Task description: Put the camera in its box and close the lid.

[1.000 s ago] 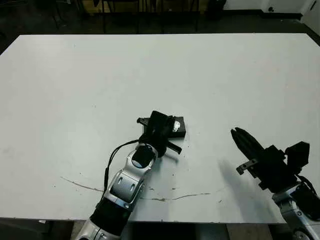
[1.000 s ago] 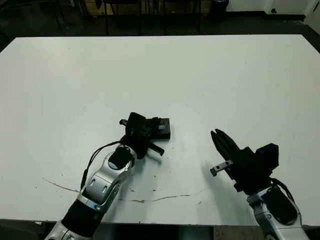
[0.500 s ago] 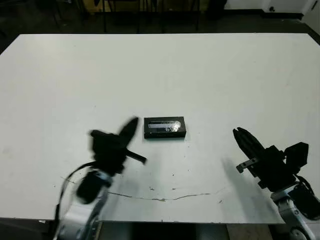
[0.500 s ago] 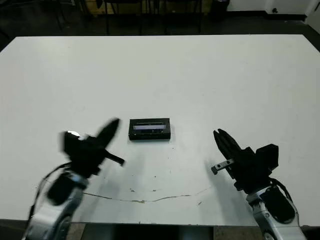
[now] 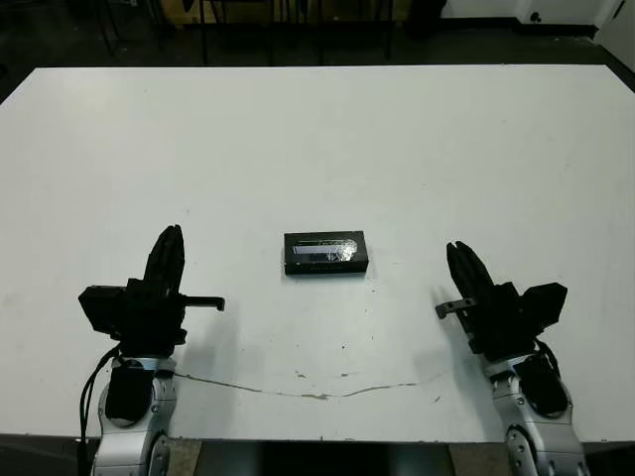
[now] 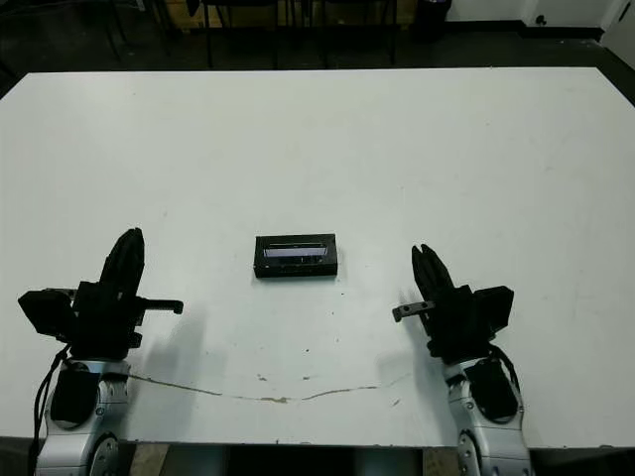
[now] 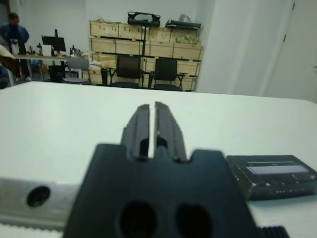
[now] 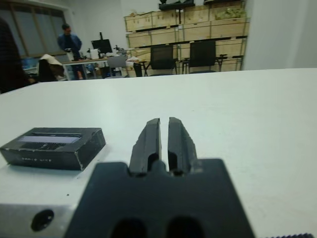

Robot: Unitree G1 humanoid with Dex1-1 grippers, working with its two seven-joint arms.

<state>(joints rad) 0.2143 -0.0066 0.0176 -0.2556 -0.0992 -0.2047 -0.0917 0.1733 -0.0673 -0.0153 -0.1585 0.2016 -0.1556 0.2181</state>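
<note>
Lid (image 5: 325, 249) covers box (image 5: 326, 264); camera unseen.

- I can read no text, brand, number or sign in any of my views.
- The lid (image 5: 325, 248) carries a silvery strip, but I make out no letters on it from the head camera.
- In my right wrist view, the side of the box (image 8: 47, 159) shows a faint pale line of print, too small and blurred for me to read.
</note>
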